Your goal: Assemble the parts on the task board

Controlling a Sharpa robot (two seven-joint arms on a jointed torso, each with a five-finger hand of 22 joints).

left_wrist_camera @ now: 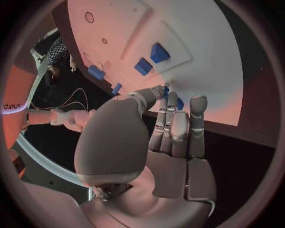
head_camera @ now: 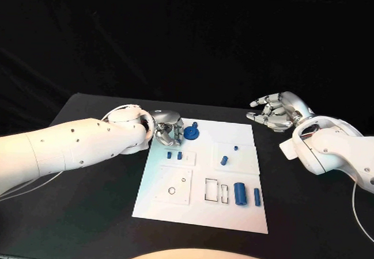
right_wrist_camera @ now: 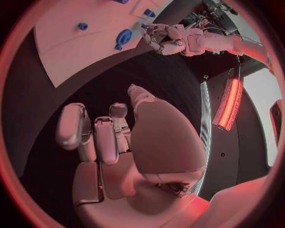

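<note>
1. Fingers of the left hand (head_camera: 165, 132) were curled in over the task board's (head_camera: 233, 218) 10 o'clock corner, tips close to a round blue part (head_camera: 192, 132) with a peg on top; whether they pinched anything I could not tell, though the left wrist view showed a speck of blue at the fingertips (left_wrist_camera: 168, 95).
2. Off the board's 2 o'clock corner, the right hand (head_camera: 275, 112) hovered over the black table (head_camera: 94, 160) with fingers loosely curled and nothing in them.
3. Parts lay scattered on the board: two small blocks (head_camera: 174, 155) at 9 o'clock, a short piece (head_camera: 224, 160) with a tiny one (head_camera: 235, 148) near the centre, and a fat cylinder (head_camera: 240, 194) beside a thin pin (head_camera: 257, 196) at 4 o'clock.
4. Likely risk: the bunched left fingers could nudge the round part off its seat, since they crowded it closely.
5. A small piece, if held, might slip, because the hold looked shallow.
6. Empty cutouts (head_camera: 215, 190) near 5 o'clock sat just beside the cylinder, which a reaching hand could knock.
7. Nothing stood between the right hand and the board.
</note>
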